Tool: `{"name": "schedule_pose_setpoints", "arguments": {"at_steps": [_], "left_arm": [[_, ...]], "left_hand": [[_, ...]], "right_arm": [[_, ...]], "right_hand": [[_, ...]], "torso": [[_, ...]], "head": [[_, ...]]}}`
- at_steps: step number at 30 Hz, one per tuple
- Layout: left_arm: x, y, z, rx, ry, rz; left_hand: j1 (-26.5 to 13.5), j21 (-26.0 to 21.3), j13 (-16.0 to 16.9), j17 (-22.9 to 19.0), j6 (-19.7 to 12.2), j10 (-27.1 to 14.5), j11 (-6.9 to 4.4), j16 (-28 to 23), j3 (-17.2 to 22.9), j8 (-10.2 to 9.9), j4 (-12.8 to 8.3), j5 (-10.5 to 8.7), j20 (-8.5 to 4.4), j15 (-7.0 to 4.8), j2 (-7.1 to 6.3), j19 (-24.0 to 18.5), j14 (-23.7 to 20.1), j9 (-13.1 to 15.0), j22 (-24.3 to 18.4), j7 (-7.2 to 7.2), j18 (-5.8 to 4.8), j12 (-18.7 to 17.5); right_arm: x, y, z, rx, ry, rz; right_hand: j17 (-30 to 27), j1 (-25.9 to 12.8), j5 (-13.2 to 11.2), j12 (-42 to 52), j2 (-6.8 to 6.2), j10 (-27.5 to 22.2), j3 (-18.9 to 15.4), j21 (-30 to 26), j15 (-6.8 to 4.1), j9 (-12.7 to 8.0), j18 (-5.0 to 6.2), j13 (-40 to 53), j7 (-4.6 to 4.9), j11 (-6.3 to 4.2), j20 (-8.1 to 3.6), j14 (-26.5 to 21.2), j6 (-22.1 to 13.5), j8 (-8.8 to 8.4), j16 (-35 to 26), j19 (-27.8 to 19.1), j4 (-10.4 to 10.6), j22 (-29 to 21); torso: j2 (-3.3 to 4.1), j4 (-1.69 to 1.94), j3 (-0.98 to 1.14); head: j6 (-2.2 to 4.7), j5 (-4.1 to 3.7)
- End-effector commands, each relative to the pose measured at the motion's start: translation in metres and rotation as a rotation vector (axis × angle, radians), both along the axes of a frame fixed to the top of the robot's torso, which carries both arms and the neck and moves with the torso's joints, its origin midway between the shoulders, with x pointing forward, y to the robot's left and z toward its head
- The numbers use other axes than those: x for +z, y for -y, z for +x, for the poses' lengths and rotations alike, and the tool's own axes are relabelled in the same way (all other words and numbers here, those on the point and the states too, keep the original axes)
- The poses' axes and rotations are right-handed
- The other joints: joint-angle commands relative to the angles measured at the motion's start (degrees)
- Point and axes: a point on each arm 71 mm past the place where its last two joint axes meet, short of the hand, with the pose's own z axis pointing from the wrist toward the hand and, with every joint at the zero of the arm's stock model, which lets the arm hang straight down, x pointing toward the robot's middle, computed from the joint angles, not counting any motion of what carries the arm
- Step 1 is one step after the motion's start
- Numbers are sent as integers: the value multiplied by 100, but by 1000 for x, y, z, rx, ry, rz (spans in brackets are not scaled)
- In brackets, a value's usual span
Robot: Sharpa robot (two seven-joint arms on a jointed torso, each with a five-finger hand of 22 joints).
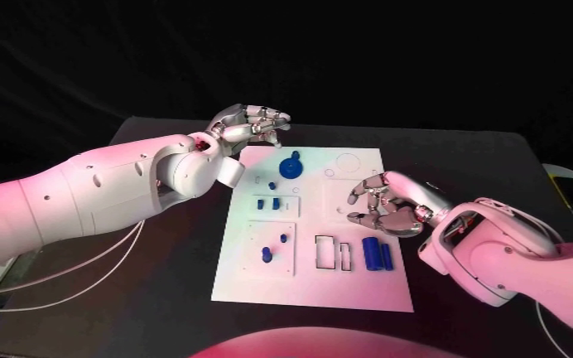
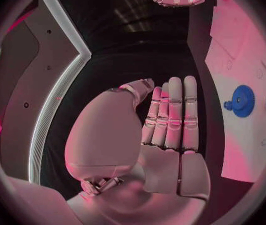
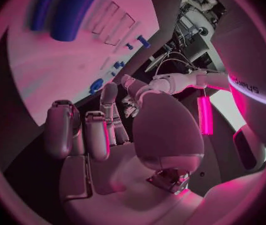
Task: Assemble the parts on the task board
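You see the white rectangular task board [image 1: 358, 279] lying in the middle of the black table [image 1: 478, 151]. On its far part stands a blue toothed gear wheel [image 1: 291, 166], and a few small blue pegs [image 1: 270, 204] stand below it, toward the middle of the board. Near the right edge two blue cylinders [image 1: 377, 253] lie side by side, next to two empty rectangular slots [image 1: 332, 253]. Two more small blue pieces sit in the square frame at the lower left of the board.

Your left hand [image 1: 248, 127] is just beyond the far left corner of the board, above the table. In the left wrist view its fingers [image 2: 173, 112] are stretched out straight and close together, and they hold nothing.

Your right hand [image 1: 386, 205] is over the right edge of the board, just beyond the two cylinders. Its fingers [image 3: 86, 132] are half bent and apart, with nothing between them.
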Motion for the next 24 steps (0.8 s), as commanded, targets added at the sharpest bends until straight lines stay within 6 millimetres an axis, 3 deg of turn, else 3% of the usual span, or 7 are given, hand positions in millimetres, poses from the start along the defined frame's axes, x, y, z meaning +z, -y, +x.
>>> {"name": "schedule_pose_setpoints", "arguments": {"at_steps": [1, 6, 11, 14, 20, 24], "left_arm": [[2, 2, -1, -20, 6, -17], [2, -1, -2, -16, 9, -17], [1, 0, -2, -20, 7, -18], [1, 1, -2, -23, 6, -18], [1, 1, -3, -27, 6, -20], [1, 1, -3, -26, 6, -20]], "left_hand": [[-55, -30, 0, 10, -36, -45, 2, 1, -29, -25, 3, 8, 19, -13, 13, -18, -39, 6, -2, -5, 62, -24], [-98, -47, 1, 12, -43, -56, 8, 4, -47, -30, 40, 9, 27, -5, 14, -26, -48, 8, -9, -3, 60, -29], [-105, -50, 1, 13, -44, -57, 8, 5, -50, -30, 47, 9, 28, -4, 14, -28, -49, 8, -11, -3, 60, -30], [-109, -52, 1, 13, -44, -59, 9, 5, -52, -30, 51, 10, 29, -3, 15, -29, -51, 8, -12, -3, 60, -31], [-112, -55, 1, 13, -45, -62, 9, 5, -53, -31, 54, 10, 30, -2, 15, -30, -53, 8, -13, -3, 60, -32], [-113, -57, 0, 13, -46, -63, 9, 4, -54, -31, 55, 10, 30, -2, 15, -31, -55, 9, -14, -4, 60, -33]], "right_arm": [[-8, 18, -5, -68, -188, 8], [-6, 45, -14, -123, -189, -24], [-10, 55, -21, -165, -188, -77], [-14, 56, -24, -177, -186, -114], [-24, 51, -31, -181, -186, -183], [-31, 45, -35, -170, -183, -208]], "right_hand": [[261, -41, 29, 277, -29, -46, -120, 18, -20, 116, -53, 355, 2, 23, -7, 371, -101, 56, 18, 30, 79, 918], [481, -4, -70, 1116, -37, 383, -317, 127, -9, 280, -77, 1448, 15, 32, 9, 413, -256, 115, 110, 82, 255, 980], [806, 25, -123, 2061, -37, 985, -554, 327, -23, 426, -118, 2667, -11, 11, -1, 472, -251, 204, 233, 178, 470, 1068], [1001, 20, -114, 2380, -29, 1197, -695, 423, -27, 489, -138, 3096, -27, 5, -8, 506, -232, 242, 299, 222, 607, 1109], [1105, -21, -156, 2542, -41, 1303, -886, 502, -34, 544, -155, 3330, -43, -8, -14, 523, -208, 274, 334, 257, 778, 1144], [1104, -16, -150, 2551, -41, 1308, -914, 494, -35, 551, -153, 3346, -45, -10, -15, 523, -204, 279, 334, 255, 799, 1143]], "torso": [[-22, -10, -18], [-30, -42, -13], [-48, -54, -41], [-52, -68, -46], [-53, -56, -61], [-51, -66, -50]], "head": [[16, -237], [-18, -354], [-21, -530], [-34, -544], [-97, -579], [-129, -551]]}}
